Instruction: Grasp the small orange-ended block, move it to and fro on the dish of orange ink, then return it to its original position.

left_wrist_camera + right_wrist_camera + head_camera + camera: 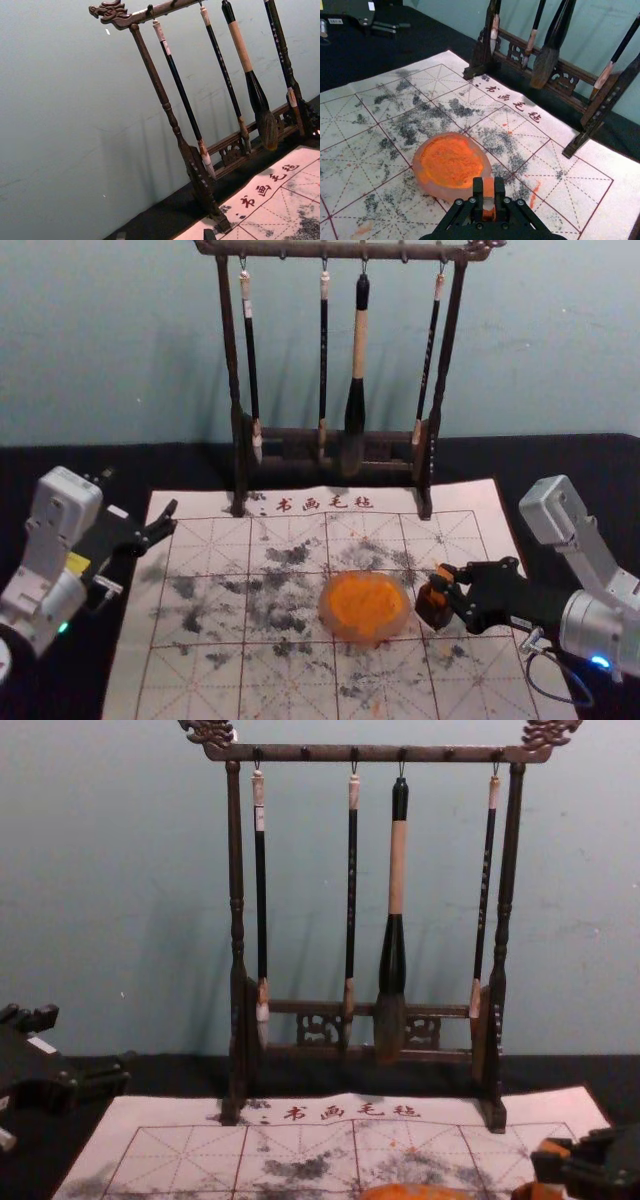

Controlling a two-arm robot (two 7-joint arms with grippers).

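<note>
My right gripper [448,585] is just right of the orange ink dish [365,606], shut on the small block [433,606], whose dark brown lower part shows beneath the fingers. In the right wrist view, the right gripper [489,194] pinches the block [488,186] beside the rim of the dish [451,162]. Whether the block touches the mat, I cannot tell. The left gripper [140,493] is parked at the left with its fingers spread; in the left wrist view, the left gripper [165,235] has its two tips far apart.
A dark wooden rack [238,455] with several hanging brushes stands at the back of the table. The ink-stained calligraphy mat [200,690] lies under the dish, on a black cloth [60,462]. A wall rises behind.
</note>
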